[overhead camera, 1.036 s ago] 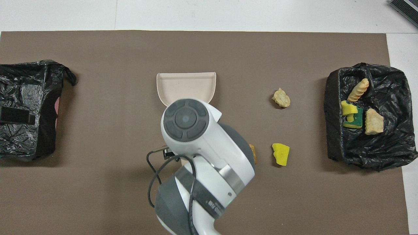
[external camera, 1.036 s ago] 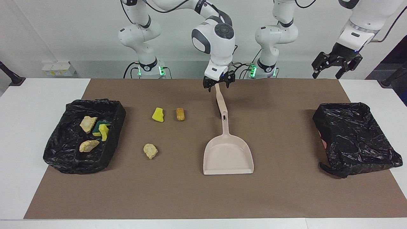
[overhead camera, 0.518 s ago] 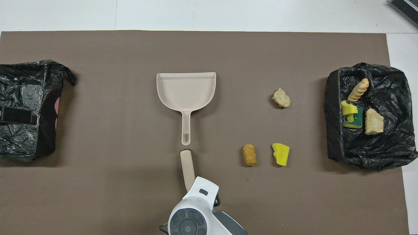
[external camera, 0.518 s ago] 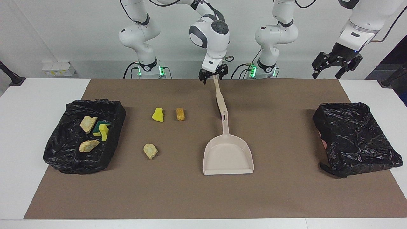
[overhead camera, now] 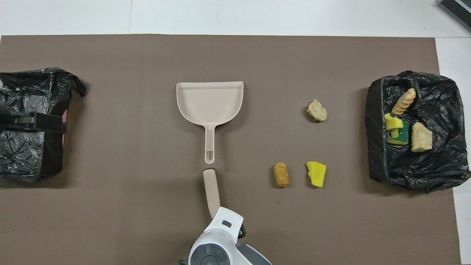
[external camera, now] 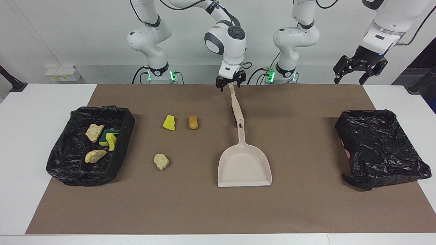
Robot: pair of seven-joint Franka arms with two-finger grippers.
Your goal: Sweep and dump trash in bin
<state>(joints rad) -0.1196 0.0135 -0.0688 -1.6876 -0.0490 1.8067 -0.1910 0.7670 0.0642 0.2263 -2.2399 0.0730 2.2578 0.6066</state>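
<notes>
Trash is split between the bin and the mat right now. Three loose pieces lie on the brown mat (external camera: 306, 211), off at about 3 o'clock from the beige dustpan (external camera: 243, 166) in the overhead view: a yellow sponge (overhead camera: 316, 173), an orange-brown oval lump (overhead camera: 281, 175) just beside it, and a pale wrinkly lump (overhead camera: 317, 110) farther from the robots. The rest sits in the black-lined bin (overhead camera: 375, 110) at the right arm's end: two pale lumps (overhead camera: 421, 137) and a green-backed yellow sponge (overhead camera: 396, 131). The dustpan lies flat mid-mat, handle pointing at the robots, roughly 6 o'clock from above. Nose to tail with that handle is the beige brush handle (external camera: 235, 103), running up to the right gripper (external camera: 230, 82), which sits at its robot-side end; it's open, not clamped on it. The left gripper (external camera: 360, 69) hangs high with its fingers spread, holding nothing, over the second black-lined bin (external camera: 344, 126) at the left arm's end.
</notes>
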